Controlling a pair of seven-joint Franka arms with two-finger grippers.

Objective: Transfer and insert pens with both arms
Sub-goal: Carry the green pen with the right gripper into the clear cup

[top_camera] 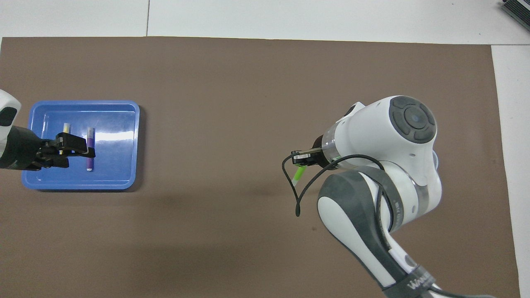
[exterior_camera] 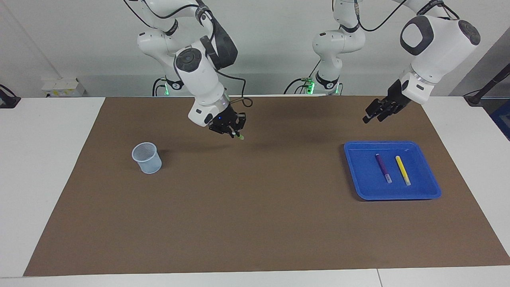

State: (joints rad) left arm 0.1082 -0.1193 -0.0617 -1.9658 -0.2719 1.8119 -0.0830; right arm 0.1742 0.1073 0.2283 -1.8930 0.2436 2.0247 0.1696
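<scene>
My right gripper (exterior_camera: 235, 133) is shut on the green pen (exterior_camera: 240, 137) and holds it in the air over the middle of the brown mat; the pen's tip sticks out below the fingers. It also shows in the overhead view (top_camera: 298, 176) under the right gripper (top_camera: 301, 161). The purple pen (exterior_camera: 383, 168) and the yellow pen (exterior_camera: 403, 170) lie side by side in the blue tray (exterior_camera: 360, 175). My left gripper (exterior_camera: 372, 115) is open and empty, raised above the tray. In the overhead view the left gripper (top_camera: 76, 157) partly covers the purple pen (top_camera: 90, 165) and the yellow pen (top_camera: 66, 127).
A pale blue mesh cup (exterior_camera: 146, 158) stands upright on the mat toward the right arm's end of the table; the right arm hides it in the overhead view. The blue tray (top_camera: 120, 145) sits toward the left arm's end. White table surrounds the mat (exterior_camera: 255, 207).
</scene>
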